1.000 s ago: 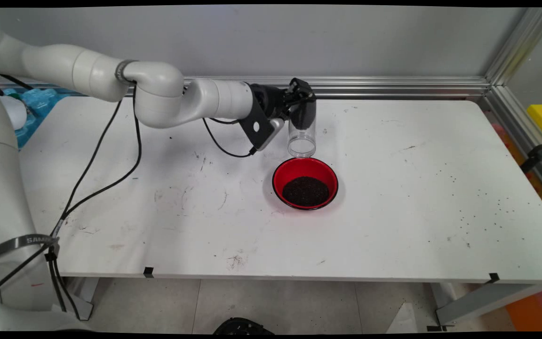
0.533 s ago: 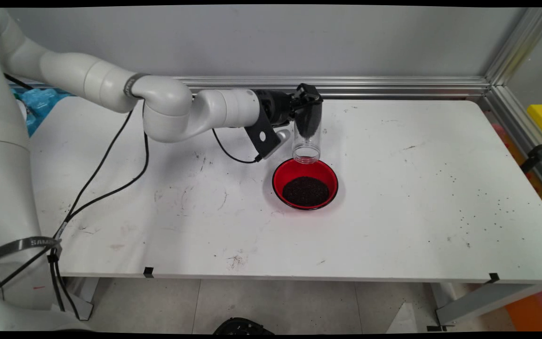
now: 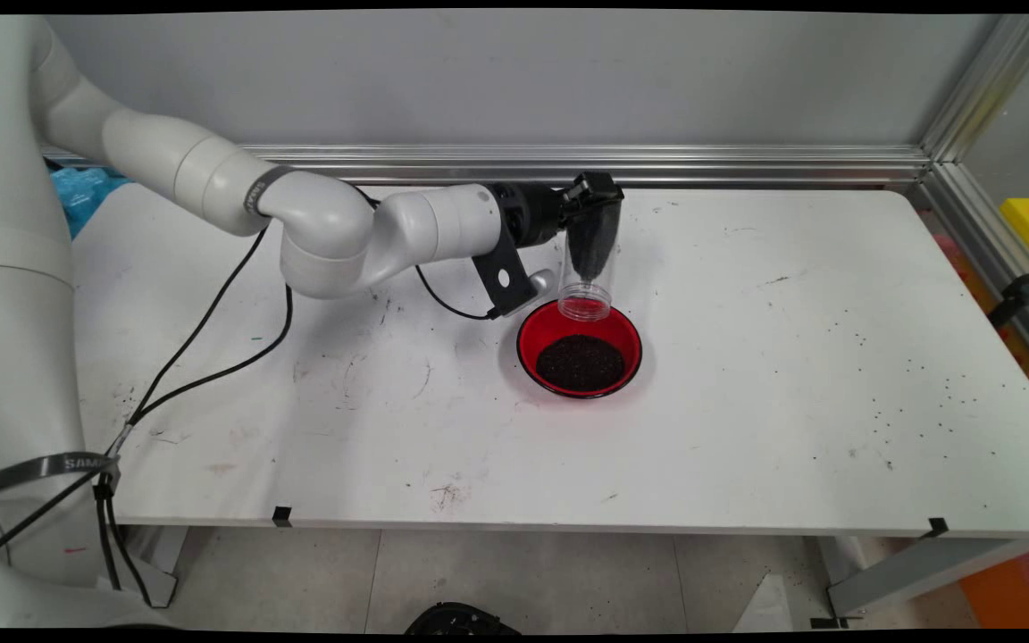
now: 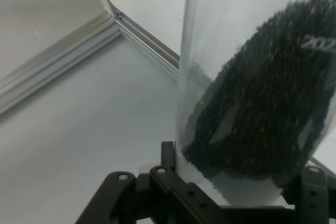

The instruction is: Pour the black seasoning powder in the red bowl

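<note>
My black gripper [image 3: 593,207] is shut on a clear plastic jar [image 3: 589,259] that still has dark grains in it. The jar is tipped on its side, its open end hanging just above the far rim of a red bowl [image 3: 580,349]. A heap of dark grains [image 3: 580,363] lies in the bowl. In the hand view the jar [image 4: 257,82] fills the right side, with the dark grains [image 4: 262,103] piled against its wall, and the gripper's linkage [image 4: 173,192] holds it from below.
Aluminium rails [image 3: 747,165] run along the table's far and right edges. Scattered dark grains [image 3: 916,393] dot the table's right part. Black cables [image 3: 211,348] hang from the arm over the left part.
The gripper has carried the jar a little to the right and towards the table's near edge, so its mouth now hangs over the bowl's far rim. The arm has stretched further right.
</note>
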Robot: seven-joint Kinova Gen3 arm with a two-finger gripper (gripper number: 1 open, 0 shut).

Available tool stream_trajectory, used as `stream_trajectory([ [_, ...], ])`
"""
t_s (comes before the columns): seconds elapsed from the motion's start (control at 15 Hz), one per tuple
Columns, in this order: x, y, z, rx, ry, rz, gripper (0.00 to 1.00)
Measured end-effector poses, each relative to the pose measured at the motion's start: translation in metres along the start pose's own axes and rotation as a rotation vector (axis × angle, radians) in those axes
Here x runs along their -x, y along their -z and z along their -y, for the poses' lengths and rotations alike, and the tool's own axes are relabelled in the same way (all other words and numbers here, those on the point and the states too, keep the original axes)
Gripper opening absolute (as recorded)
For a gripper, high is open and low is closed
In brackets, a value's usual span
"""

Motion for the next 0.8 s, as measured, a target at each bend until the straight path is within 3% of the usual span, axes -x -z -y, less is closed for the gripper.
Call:
stream_trajectory([
  [0.8, -0.016, 0.009, 0.0, -0.095, -0.128, 0.022, 0.0],
])
